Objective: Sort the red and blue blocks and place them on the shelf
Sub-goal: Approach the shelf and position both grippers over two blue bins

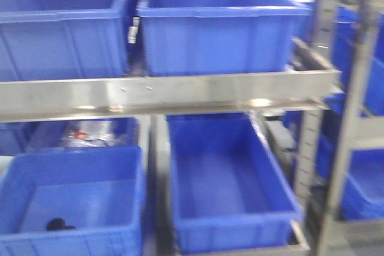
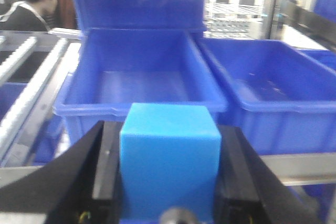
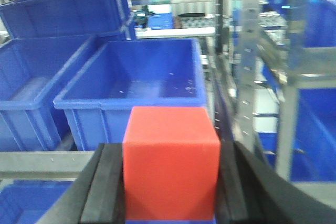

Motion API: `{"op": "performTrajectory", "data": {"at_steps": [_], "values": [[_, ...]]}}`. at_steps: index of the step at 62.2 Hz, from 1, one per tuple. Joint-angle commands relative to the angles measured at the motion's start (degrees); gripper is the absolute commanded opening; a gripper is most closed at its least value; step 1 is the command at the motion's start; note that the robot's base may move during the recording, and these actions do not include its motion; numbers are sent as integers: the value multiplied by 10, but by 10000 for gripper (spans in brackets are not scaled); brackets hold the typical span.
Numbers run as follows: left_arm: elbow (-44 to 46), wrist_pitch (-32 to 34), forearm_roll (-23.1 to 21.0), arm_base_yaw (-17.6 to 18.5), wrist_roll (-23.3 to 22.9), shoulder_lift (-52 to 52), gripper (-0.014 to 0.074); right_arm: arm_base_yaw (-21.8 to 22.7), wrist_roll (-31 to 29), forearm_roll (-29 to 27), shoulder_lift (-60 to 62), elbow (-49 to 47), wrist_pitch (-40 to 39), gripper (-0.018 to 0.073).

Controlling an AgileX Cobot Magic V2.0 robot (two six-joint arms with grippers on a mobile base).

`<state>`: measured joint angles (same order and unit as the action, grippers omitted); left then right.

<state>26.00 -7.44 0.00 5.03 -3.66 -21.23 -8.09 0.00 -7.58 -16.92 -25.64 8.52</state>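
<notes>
One red block (image 3: 170, 163), one blue block (image 2: 169, 158), and at least four blue bins (image 1: 216, 43).

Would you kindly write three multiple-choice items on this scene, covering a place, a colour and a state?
1. Where does the small dark object lie?
A. lower left bin
B. upper right bin
C. metal rail

2. What colour is the cube held by the right end effector?
A. green
B. red
C. blue

3. The left end effector is:
A. open and empty
B. out of view
C. shut on the blue block

Answers:
1 A, the front view shows it on that bin's floor.
2 B, the red block sits between its fingers.
3 C, both fingers press the cube's sides.
</notes>
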Motion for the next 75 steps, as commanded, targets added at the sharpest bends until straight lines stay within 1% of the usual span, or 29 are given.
{"op": "performTrajectory", "data": {"at_steps": [1,75], "values": [[17,50,0,1,-2,-3,134,2,-6,-1,-4,-14,-52,48],[17,50,0,1,-2,-3,134,2,-6,-1,-4,-14,-51,48]]}}
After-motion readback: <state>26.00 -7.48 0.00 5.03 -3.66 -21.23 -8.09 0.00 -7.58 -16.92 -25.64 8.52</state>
